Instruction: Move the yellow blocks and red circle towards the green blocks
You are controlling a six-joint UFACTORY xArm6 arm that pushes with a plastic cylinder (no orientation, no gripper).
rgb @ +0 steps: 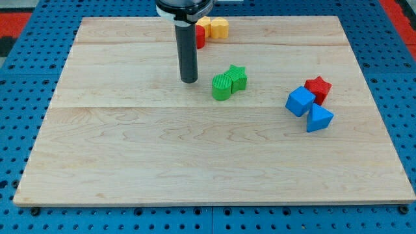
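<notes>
My tip [189, 80] rests on the wooden board [130, 156], just left of the green blocks. A green rounded block [221, 86] touches a green star [237, 76] on its upper right. At the view's top, two yellow blocks sit side by side: one [205, 26] partly behind my rod, the other, heart-like [220, 27], to its right. The red circle [200, 36] is mostly hidden behind the rod, just below the yellow blocks. The tip is below this cluster, apart from it.
At the view's right, a red star [318, 88], a blue cube [300, 101] and a blue triangle [318, 118] stand clustered together. The board lies on a blue pegboard; red matting shows at the top corners.
</notes>
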